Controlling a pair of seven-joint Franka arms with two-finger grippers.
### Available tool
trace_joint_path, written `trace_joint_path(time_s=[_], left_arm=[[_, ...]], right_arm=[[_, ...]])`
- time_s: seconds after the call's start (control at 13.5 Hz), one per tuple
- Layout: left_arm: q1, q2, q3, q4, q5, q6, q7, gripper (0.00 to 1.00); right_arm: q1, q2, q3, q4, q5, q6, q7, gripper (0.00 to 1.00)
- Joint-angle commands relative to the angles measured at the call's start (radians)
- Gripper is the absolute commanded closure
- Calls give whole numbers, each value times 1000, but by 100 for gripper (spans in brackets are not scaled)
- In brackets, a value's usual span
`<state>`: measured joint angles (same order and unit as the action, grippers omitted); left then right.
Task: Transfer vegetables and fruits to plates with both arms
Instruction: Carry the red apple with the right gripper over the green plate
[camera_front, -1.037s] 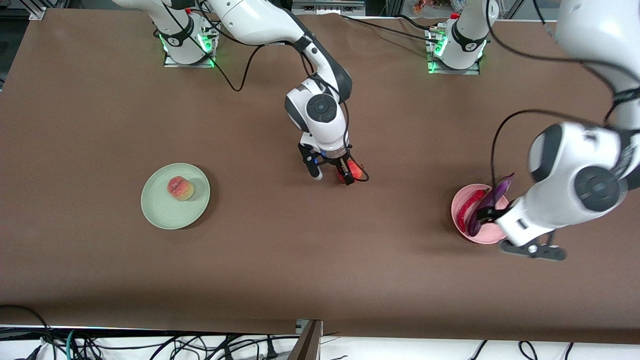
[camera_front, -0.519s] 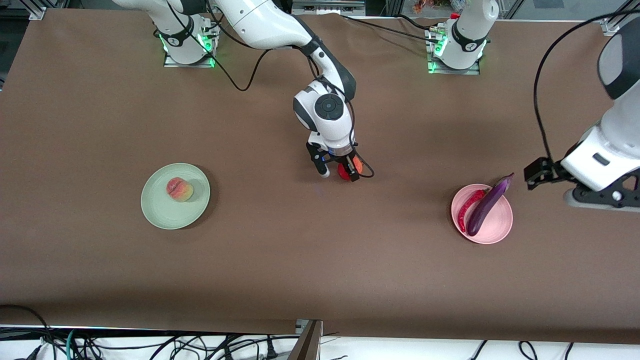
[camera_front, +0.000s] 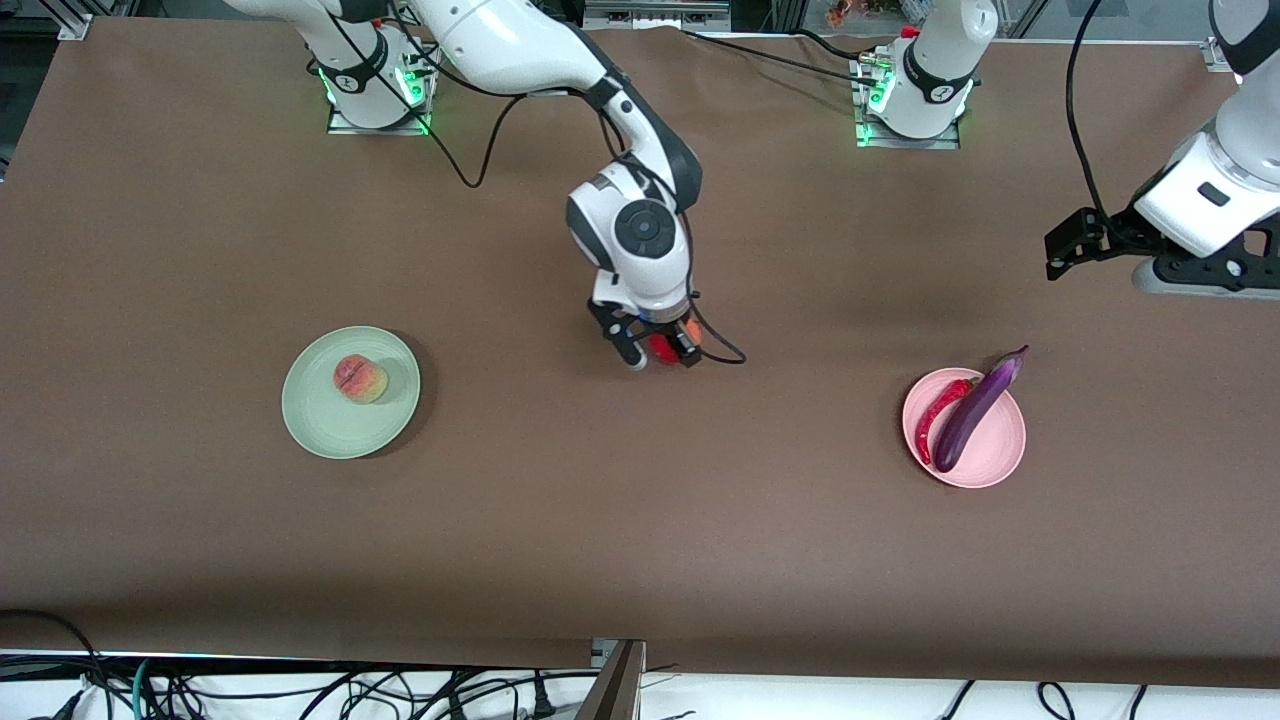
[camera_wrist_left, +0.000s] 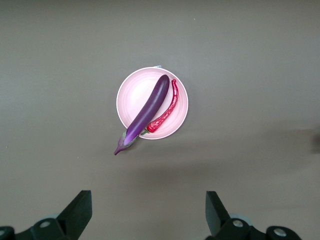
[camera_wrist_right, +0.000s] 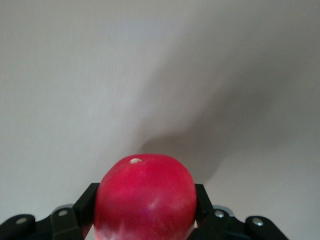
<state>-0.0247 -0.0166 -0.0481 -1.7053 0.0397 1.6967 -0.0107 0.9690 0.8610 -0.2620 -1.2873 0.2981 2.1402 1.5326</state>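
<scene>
My right gripper (camera_front: 660, 352) is shut on the bright red fruit (camera_front: 662, 347) over the middle of the table. In the right wrist view the red fruit (camera_wrist_right: 145, 195) fills the gap between the black fingers (camera_wrist_right: 89, 202). The yellowish-pink fruit (camera_front: 360, 379) sits on the pale green plate (camera_front: 330, 430) toward the right arm's end. The purple eggplant (camera_front: 975, 408) and the red chili (camera_front: 940, 415) lie side by side on the pink plate (camera_front: 995, 452). My left gripper (camera_front: 1060, 250) hangs open and empty, apart from that plate, toward the left arm's end; its wrist view looks down on the eggplant (camera_wrist_left: 147, 110).
The brown table top carries only the two plates. The arm bases (camera_front: 910, 90) stand along the table's edge farthest from the front camera. Cables (camera_front: 300, 690) trail below the near edge.
My right gripper has shut on the red fruit and shifted slightly toward the right arm's end. The left arm has drawn up and away from the pink plate, leaving the eggplant there.
</scene>
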Motion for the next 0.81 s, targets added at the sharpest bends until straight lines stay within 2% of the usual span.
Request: trace_joint_path(time_s=[0.0, 0.15, 0.37, 0.59, 0.74], left_arm=[[-6, -13, 8, -19, -17, 24, 20, 0], [-8, -13, 5, -17, -17, 23, 20, 0], [-9, -11, -22, -5, -17, 21, 17, 0], [-6, -11, -22, -5, -17, 9, 15, 0], [-5, -11, -22, -5, -17, 1, 17, 0]], right_arm=[[-21, -85, -89, -67, 3, -164, -280, 82], [-87, -163, -124, -131, 21, -247, -487, 82], [-235, -298, -128, -315, 21, -267, -855, 81], [-251, -307, -255, -404, 22, -229, -1171, 79], [-312, -304, -266, -452, 38, -175, -1282, 79]])
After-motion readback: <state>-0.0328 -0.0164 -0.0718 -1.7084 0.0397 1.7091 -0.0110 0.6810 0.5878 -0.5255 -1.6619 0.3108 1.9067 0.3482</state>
